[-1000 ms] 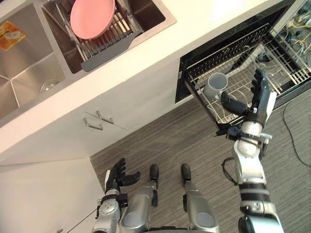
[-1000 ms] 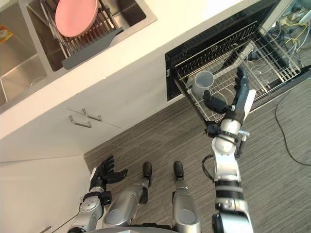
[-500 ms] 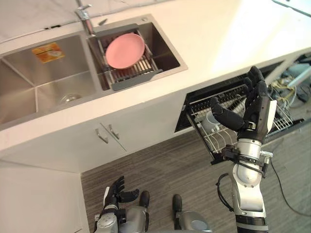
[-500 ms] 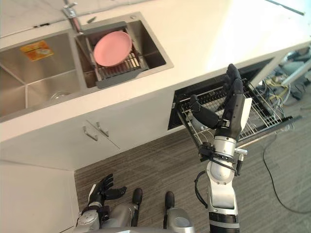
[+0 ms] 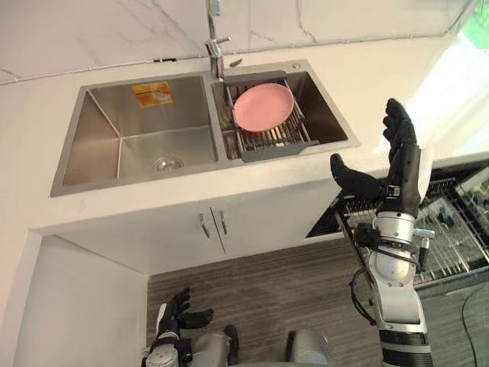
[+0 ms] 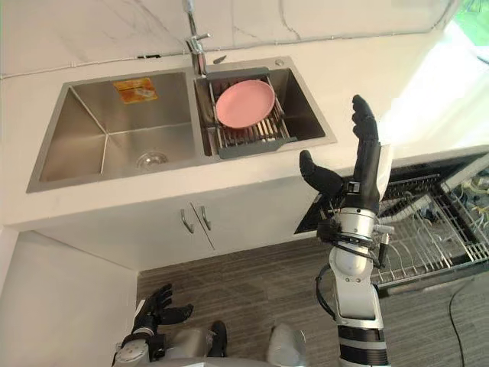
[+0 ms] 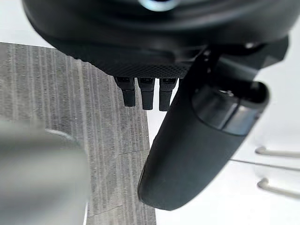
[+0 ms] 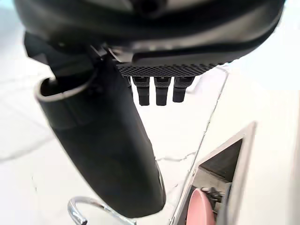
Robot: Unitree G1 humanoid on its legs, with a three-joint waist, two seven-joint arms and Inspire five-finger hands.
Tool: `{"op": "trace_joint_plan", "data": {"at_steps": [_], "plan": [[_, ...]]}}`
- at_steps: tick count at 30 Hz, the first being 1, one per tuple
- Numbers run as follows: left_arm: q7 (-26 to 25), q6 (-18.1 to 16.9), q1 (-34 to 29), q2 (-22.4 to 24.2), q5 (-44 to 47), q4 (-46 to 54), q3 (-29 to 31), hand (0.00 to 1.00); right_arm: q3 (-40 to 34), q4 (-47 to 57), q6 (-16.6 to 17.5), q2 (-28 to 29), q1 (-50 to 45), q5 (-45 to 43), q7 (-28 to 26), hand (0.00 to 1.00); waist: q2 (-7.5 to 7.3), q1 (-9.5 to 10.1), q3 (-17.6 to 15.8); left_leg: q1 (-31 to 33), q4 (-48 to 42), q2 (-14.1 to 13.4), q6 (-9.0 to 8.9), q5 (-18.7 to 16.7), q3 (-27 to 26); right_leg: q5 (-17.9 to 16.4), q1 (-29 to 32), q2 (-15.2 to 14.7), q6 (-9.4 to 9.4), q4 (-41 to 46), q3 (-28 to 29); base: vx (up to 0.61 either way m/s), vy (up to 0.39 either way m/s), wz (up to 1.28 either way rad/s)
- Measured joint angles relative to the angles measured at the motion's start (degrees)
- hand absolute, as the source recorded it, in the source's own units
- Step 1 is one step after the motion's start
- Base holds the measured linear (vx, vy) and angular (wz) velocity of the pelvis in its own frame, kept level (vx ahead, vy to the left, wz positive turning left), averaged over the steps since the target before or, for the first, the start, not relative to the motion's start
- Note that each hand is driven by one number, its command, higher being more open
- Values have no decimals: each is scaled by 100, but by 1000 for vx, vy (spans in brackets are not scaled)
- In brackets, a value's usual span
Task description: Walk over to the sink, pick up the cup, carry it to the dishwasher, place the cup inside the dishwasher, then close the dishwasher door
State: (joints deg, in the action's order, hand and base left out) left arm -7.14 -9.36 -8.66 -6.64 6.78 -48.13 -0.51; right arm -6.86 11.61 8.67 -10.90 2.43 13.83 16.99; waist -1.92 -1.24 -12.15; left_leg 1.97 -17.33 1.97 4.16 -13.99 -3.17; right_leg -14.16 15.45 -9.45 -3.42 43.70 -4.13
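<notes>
Left eye view: one pink plate (image 5: 263,106), two sink basins (image 5: 114,145)
Right hand (image 5: 403,180): raised, fingers straight, thumb splayed (beside the open dishwasher (image 5: 458,245))
Left hand (image 5: 177,312): low, loosely spread
Cup: position cannot be told

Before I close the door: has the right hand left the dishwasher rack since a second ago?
Yes. The right hand, open, has risen from over the dishwasher rack to the countertop edge, though the camera shifted too.

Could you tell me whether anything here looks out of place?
Nothing looks spilled or damaged. The dishwasher rack stands pulled out beside the open right hand; the pink plate rests on a drain rack in the sink.
</notes>
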Motion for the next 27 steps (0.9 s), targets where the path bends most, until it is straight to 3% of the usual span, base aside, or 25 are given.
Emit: {"op": "trace_joint_plan", "data": {"at_steps": [3,4,5,7,9,10,11,13,15,16,17,18,19,22,27], "plan": [[-5,13,-7,-3,-1,-26,-2,90,-5,2,-3,-349,102,14,-6,90,-8,-135,44,-243,175,-10,-142,-46,458,70,313,484,-16,-1277,254,365,-59,77],[-6,11,-12,-8,-1,-41,-6,90,-8,2,-6,-408,125,14,-6,90,-38,-136,66,-246,125,5,-215,-99,524,274,326,555,51,-1657,316,484,-133,103],[-8,30,54,11,-2,-248,7,90,-26,-17,-24,-565,137,15,-9,90,20,-150,138,-244,-160,-46,-392,-404,720,946,340,679,215,-1923,306,342,-95,70],[-13,51,21,112,-6,-347,15,90,-23,-43,-115,-592,137,16,-47,90,246,-100,304,-162,-395,-347,-514,-483,732,892,132,873,318,-2107,67,466,-124,50],[-1,52,20,140,-7,-351,18,90,-24,-44,-148,-577,99,11,-63,90,293,-109,325,-75,-862,-513,-636,-408,693,849,-256,1000,395,-2452,-78,464,-146,32],[0,60,16,163,-1,-337,26,90,-47,-43,-151,-564,2,9,-70,90,292,-108,324,104,-1557,-575,-755,-262,616,859,-621,1044,428,-2758,-118,278,-83,17],[8,65,14,167,-13,-306,35,90,-64,-37,-150,-548,-50,9,-72,90,280,-86,317,244,-1951,-621,-757,-245,526,868,-825,1043,443,-2922,-117,323,-57,15],[6,34,-97,168,-12,-82,36,90,-102,-36,-149,-366,-112,-5,-66,90,273,-44,313,505,-2487,-845,-643,-532,196,870,-1378,1023,446,-3278,17,270,21,-15],[2,29,-103,167,-11,39,37,90,-177,-35,-150,-298,-141,-15,-63,90,268,52,310,788,-2094,-862,-636,-612,262,868,-1482,961,441,-3326,161,175,121,-37],[-1,22,-101,164,-11,66,38,90,-193,-35,-152,-279,-154,-20,-58,90,300,43,304,940,-1329,-856,-724,-413,351,858,-1512,948,413,-3319,204,134,174,-28],[-3,23,-108,175,-11,69,37,90,-205,-28,-152,-290,-167,-21,-64,90,364,35,289,945,-806,-888,-749,77,436,828,-1553,992,346,-3316,224,130,208,-24],[-15,82,-116,190,37,75,135,90,-246,-6,-141,-200,-274,-24,-75,90,336,92,259,861,-652,-826,-802,388,440,682,-1651,949,150,-3346,370,135,209,-6],[-17,106,-113,146,18,64,138,90,-246,15,-121,-194,-363,-24,-92,90,230,44,289,781,-508,-671,-723,438,434,661,-1693,816,119,-3419,465,128,200,3],[-8,110,-119,128,-8,60,131,90,-252,21,-116,-202,-444,-24,-158,90,240,24,278,642,-351,-492,-645,475,395,670,-1844,659,93,-3603,640,77,151,9],[-17,183,-126,124,-11,33,212,90,-317,84,-112,-202,-747,-16,-347,90,232,2,284,468,-100,-491,-608,530,353,688,-1917,646,66,-3691,729,21,2,-3]]}}
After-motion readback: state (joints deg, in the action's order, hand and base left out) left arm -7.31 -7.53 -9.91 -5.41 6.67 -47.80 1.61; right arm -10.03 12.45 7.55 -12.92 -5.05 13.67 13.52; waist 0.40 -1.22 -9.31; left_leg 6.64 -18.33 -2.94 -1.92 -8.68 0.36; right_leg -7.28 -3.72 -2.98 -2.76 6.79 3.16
